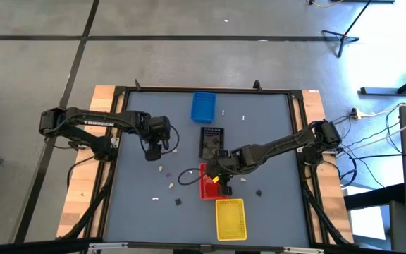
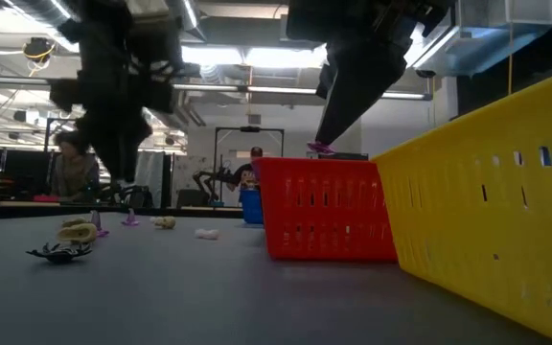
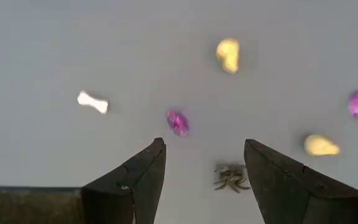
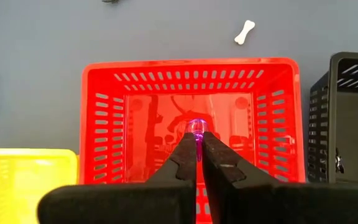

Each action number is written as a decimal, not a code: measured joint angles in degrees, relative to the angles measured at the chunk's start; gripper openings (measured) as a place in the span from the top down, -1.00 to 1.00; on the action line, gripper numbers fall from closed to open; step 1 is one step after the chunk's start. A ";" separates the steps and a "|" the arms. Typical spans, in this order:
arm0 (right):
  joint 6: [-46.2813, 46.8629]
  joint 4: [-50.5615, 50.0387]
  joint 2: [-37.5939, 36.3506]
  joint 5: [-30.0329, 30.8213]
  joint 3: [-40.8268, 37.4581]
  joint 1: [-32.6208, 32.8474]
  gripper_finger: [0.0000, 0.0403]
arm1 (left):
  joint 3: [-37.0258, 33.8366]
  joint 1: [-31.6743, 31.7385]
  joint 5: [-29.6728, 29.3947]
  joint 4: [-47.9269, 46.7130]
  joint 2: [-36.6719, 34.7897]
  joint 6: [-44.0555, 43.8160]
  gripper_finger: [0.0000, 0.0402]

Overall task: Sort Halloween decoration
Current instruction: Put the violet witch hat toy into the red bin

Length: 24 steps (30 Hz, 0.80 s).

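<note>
Over the red tray [image 4: 104,112], the right end effector [image 4: 197,144] pinches a purple piece [image 4: 196,128]; release comes next. The left end effector [image 3: 204,168], half open, hovers above scattered decorations near a small spider [image 3: 231,177] on the table [image 1: 273,134].

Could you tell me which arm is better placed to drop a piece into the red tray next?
The right. Its gripper is shut on a purple piece directly above the red tray, while the left gripper hangs open over loose pieces elsewhere on the table.
</note>
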 joint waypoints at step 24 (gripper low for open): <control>0.00 0.10 -0.02 0.63 0.00 0.00 0.48 | -14.53 4.63 -0.02 21.85 0.00 -2.45 -0.03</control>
